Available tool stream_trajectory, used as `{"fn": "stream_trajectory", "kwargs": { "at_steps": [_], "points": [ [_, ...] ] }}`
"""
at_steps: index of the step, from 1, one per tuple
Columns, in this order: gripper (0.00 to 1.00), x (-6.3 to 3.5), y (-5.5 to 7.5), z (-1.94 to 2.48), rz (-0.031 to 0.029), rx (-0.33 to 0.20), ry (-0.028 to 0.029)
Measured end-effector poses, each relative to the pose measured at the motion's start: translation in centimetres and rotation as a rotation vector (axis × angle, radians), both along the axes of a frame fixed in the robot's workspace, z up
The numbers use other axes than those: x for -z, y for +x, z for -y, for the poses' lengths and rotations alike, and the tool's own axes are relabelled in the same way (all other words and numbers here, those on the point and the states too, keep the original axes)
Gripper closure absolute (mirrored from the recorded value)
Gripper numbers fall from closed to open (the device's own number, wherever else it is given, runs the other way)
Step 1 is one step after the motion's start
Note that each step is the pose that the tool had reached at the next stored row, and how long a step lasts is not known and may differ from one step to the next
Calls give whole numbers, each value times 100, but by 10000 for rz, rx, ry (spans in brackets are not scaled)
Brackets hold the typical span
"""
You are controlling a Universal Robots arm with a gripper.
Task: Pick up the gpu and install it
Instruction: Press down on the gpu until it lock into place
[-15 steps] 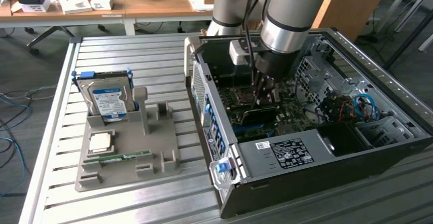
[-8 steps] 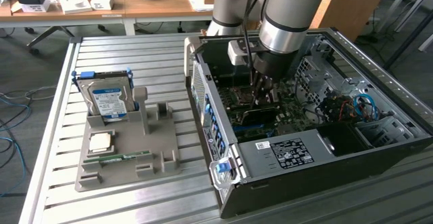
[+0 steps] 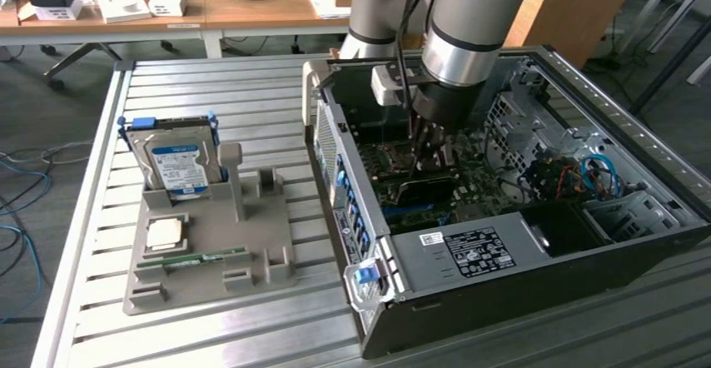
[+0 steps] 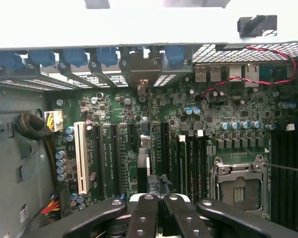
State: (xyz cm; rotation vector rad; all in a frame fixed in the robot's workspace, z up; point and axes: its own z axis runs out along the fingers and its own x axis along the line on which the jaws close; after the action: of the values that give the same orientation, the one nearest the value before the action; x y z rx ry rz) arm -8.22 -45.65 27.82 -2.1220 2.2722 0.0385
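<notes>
Table point(image 3: 222, 326): ribbed aluminium, brushed, dull sheen. Computer case point(image 3: 667, 243): matt dark painted sheet metal, perforated panels inside. Parts holder point(image 3: 211, 276): matt grey plastic. Hard drive point(image 3: 178, 164): silver metal, glossy blue-white label. Motherboard point(image 4: 228, 109): dark green board, shiny capacitor tops. Gripper point(image 4: 157, 206): smooth black plastic links. Desk point(image 3: 266, 10): smooth pale wood.

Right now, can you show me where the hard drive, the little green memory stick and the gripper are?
hard drive point(image 3: 178, 168): exterior view, blue-white label.
green memory stick point(image 3: 198, 259): exterior view, middle of the strip.
gripper point(image 4: 157, 198): wrist view, between the shut fingertips.
</notes>
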Motion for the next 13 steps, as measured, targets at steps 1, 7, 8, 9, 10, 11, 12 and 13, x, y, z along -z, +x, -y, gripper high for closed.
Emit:
{"fn": "stream_trajectory", "kwargs": {
  "at_steps": [1, 7, 8, 9, 10, 11, 12, 13],
  "points": [
    [89, 0, 0, 0, -1, -1, 0],
    [89, 24, -1, 0, -2, 0, -3],
    [89, 25, -1, 0, -2, 0, -2],
    [89, 30, -3, -1, 0, 1, 1],
    [89, 35, -6, -1, 1, 3, 3],
    [89, 34, -6, -1, 0, 3, -1],
    [89, 34, -6, -1, -1, 2, -1],
    [89, 34, -6, -1, -1, 1, 0]
  ]
}}
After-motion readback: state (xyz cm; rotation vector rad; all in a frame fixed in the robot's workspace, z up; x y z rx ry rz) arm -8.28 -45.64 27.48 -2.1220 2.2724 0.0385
